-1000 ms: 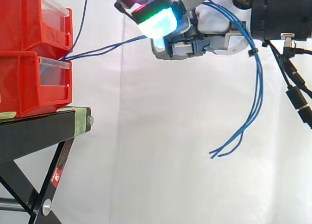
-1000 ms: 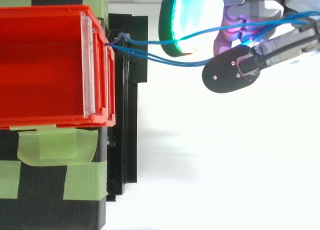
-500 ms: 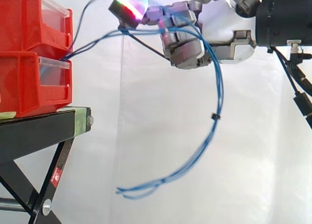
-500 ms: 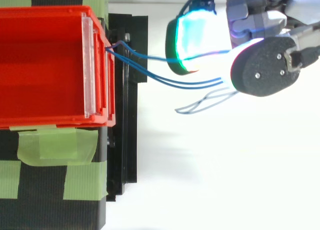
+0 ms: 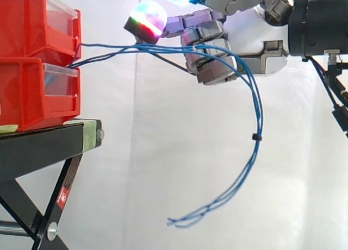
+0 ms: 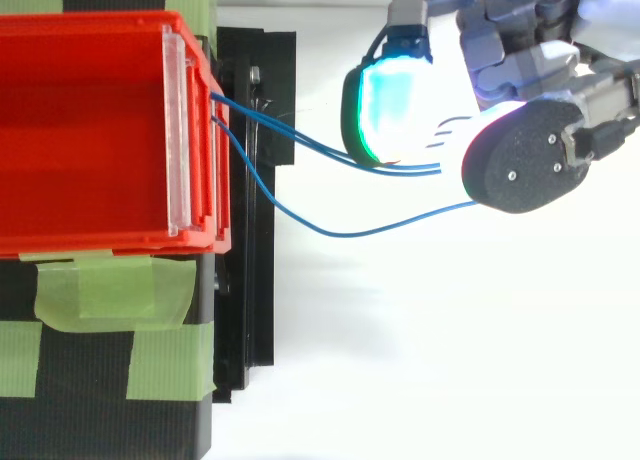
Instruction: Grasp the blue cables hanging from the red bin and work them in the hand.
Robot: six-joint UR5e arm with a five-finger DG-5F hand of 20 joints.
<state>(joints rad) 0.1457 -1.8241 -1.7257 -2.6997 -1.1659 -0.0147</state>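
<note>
Aloft, hand (image 5: 246, 42) curled round thin blue cables (image 5: 254, 136); strands droop in long arc from boxy red bin (image 5: 27, 22).

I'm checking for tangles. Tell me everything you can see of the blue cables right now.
The blue cables are a few thin, flexible strands. They leave the front of the red bins, stretch across to the hand and pass among its curled fingers. Beyond it they hang in a long arc, bound by a small black tie, ends dangling free. From above, one strand sags apart.
</note>
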